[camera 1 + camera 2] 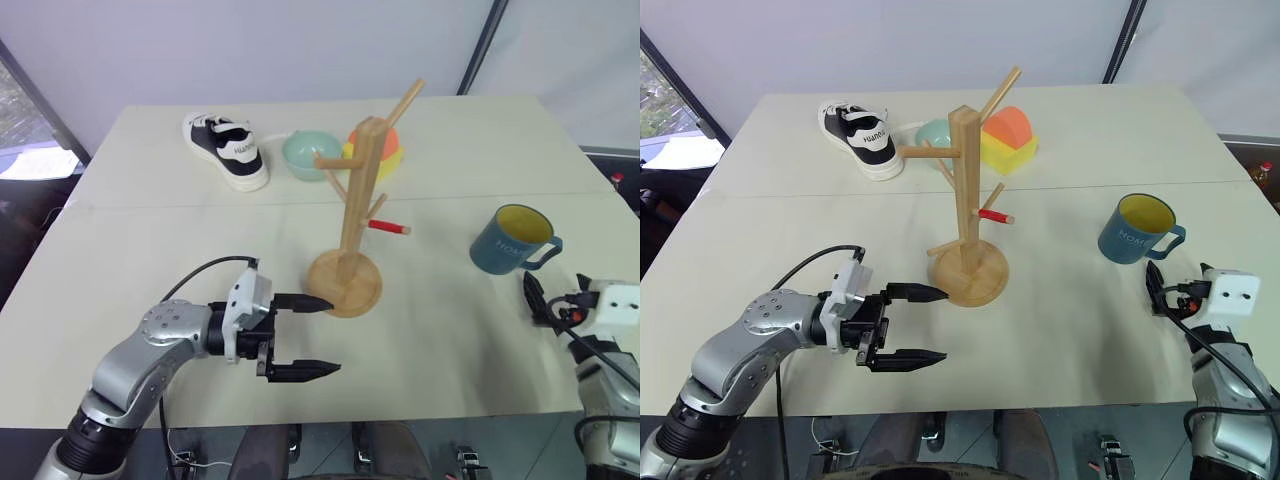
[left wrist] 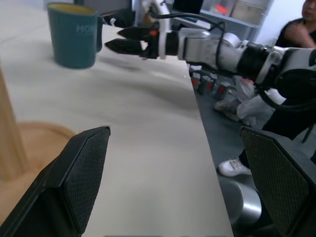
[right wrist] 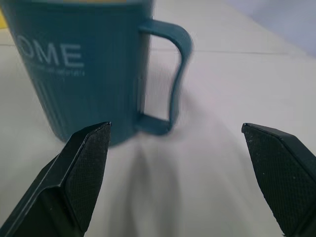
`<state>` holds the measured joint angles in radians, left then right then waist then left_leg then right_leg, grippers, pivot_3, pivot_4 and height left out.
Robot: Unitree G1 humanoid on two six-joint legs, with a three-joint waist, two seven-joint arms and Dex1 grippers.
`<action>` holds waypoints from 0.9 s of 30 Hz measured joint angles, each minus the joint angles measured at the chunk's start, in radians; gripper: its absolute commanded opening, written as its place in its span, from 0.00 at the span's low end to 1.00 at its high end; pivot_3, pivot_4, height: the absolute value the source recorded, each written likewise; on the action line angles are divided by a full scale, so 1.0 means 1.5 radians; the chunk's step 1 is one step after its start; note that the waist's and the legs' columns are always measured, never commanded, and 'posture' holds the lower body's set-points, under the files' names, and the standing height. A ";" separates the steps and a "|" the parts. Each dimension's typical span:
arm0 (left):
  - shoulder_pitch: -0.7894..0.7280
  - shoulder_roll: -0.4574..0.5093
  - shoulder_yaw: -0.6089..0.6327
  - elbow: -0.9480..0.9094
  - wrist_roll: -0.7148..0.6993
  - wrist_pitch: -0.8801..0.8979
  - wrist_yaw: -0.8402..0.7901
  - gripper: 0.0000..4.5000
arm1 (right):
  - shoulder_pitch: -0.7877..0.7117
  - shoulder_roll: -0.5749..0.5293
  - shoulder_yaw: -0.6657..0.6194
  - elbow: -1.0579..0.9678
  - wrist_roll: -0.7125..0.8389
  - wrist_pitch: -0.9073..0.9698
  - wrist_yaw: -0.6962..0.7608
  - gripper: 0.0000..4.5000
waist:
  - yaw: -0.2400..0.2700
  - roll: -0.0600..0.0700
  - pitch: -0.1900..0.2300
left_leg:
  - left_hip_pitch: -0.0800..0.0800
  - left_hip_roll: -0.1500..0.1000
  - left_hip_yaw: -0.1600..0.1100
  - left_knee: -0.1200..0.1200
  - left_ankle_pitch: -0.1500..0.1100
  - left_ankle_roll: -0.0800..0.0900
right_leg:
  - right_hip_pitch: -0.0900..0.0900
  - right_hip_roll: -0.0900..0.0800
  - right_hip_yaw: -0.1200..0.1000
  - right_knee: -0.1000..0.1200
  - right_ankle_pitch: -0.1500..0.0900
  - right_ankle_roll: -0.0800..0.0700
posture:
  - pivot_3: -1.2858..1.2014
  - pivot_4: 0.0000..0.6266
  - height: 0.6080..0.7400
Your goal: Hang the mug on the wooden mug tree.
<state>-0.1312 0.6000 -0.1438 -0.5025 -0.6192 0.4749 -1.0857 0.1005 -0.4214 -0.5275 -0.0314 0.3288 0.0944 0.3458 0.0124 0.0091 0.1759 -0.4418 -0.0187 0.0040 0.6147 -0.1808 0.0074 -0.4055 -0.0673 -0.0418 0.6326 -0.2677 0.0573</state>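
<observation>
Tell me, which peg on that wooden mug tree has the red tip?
On the tall light-wood mug tree, it is the short low peg pointing toward the slate-blue mug. The other pegs are bare wood.

The left arm [image 1: 150, 355] is silver-grey metal with round joints, a white wrist block and a black cable looping over it. Each gripper [image 1: 300, 335] has two black pointed fingers [image 2: 84, 173] with cross-hatched pads. The right arm [image 1: 1225, 375] carries a white box with two small holes and thin black wires.

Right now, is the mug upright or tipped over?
Upright. The mug stands on its base on the table, yellow inside facing up, handle out to the side.
</observation>
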 measured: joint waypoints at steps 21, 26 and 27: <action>0.013 -0.016 -0.006 0.008 0.028 -0.048 0.016 1.00 | -0.112 -0.030 0.007 0.167 -0.022 -0.041 -0.005 0.97 | -0.001 0.000 0.000 | 0.002 0.000 0.001 0.002 0.000 0.000 | 0.002 0.001 0.001 0.002 0.000 0.001 | 0.52 0.24 1.00; 0.013 -0.017 -0.007 0.008 0.035 -0.052 0.031 1.00 | -0.156 -0.038 0.017 0.230 -0.023 -0.062 0.002 0.77 | 0.000 0.000 0.000 | 0.002 0.000 0.001 0.003 0.000 0.001 | 0.002 0.002 0.001 0.004 0.001 0.001 | 0.52 0.24 1.00; 0.013 -0.017 -0.007 0.008 0.036 -0.054 0.032 1.00 | -0.161 -0.039 0.021 0.239 -0.023 -0.064 0.005 0.66 | 0.000 0.000 0.000 | 0.002 0.000 0.001 0.003 0.000 0.001 | 0.002 0.002 0.001 0.004 0.000 0.001 | 0.52 0.24 1.00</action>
<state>-0.1111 0.5751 -0.1542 -0.4911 -0.5655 0.3933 -1.0374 -0.1403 -0.4805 -0.4954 0.3268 0.2939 -0.0018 0.3533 0.0118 0.0089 0.1760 -0.4382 -0.0181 0.0055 0.6189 -0.1803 0.0082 -0.4030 -0.0644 -0.0404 0.6391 -0.2670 0.0587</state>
